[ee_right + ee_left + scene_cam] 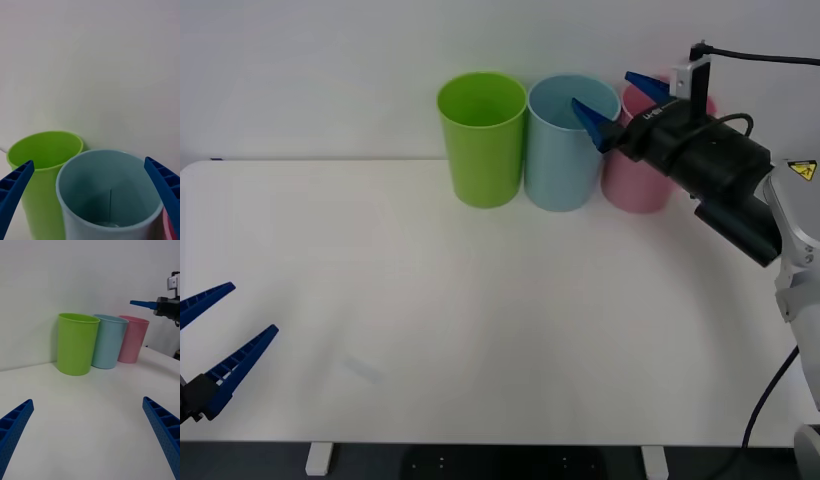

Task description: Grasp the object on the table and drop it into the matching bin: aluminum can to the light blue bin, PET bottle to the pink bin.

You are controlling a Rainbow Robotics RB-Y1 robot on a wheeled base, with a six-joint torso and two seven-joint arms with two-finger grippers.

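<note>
My right gripper (602, 92) hangs open over the rim of the light blue bin (565, 160), on the side nearest the pink bin (635, 185), with nothing between its fingers. From the right wrist view I look at a slant into the light blue bin (112, 187) between the spread fingers of this gripper (88, 161). A pale shiny patch lies at the bin's bottom; I cannot tell what it is. The aluminum can is out of view. My left gripper (252, 308) stands open high over the table (480, 320) at its near left corner.
A lime green bin (482, 140) stands left of the light blue one, the three touching in a row at the table's far edge. The left wrist view shows the same lime green bin (77, 343), light blue bin (108, 341) and pink bin (133, 339). A white wall rises behind.
</note>
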